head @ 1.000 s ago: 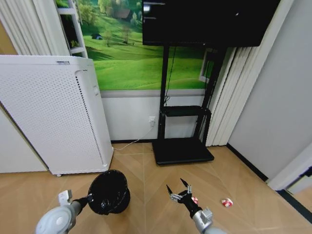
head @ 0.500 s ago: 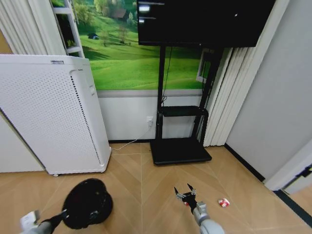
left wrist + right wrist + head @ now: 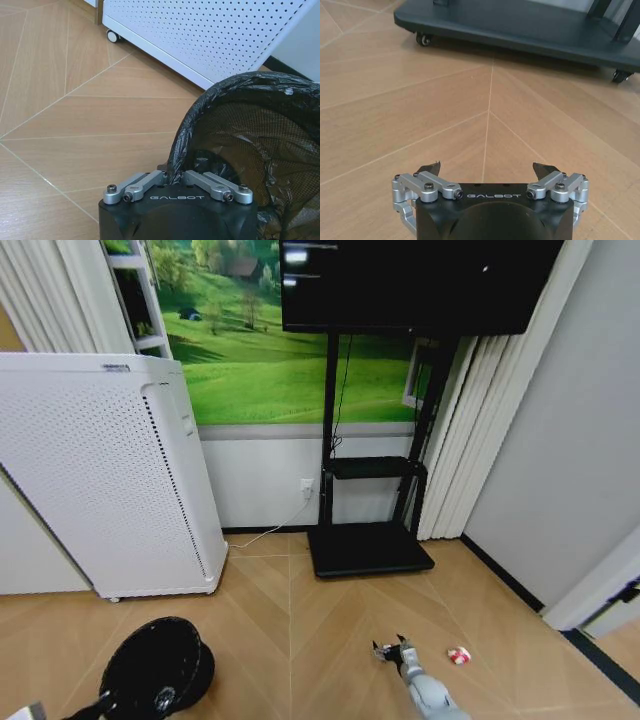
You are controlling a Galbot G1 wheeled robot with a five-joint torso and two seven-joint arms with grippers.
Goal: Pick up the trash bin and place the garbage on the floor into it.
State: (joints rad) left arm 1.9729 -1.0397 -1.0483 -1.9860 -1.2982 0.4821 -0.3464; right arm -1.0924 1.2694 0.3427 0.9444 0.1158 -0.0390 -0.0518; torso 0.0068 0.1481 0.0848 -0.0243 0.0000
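the trash bin [image 3: 152,675] is hanging pinched at its rim by the left gripper [image 3: 177,176], while the right gripper [image 3: 394,651] is hovering spread near a red wrapper [image 3: 459,655].

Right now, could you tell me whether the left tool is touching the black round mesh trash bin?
Touching: in the left wrist view the left tool is shut on the black round mesh trash bin at its liner-covered rim.

Black GALBOT-marked claw [image 3: 488,172], silver screwed linkages
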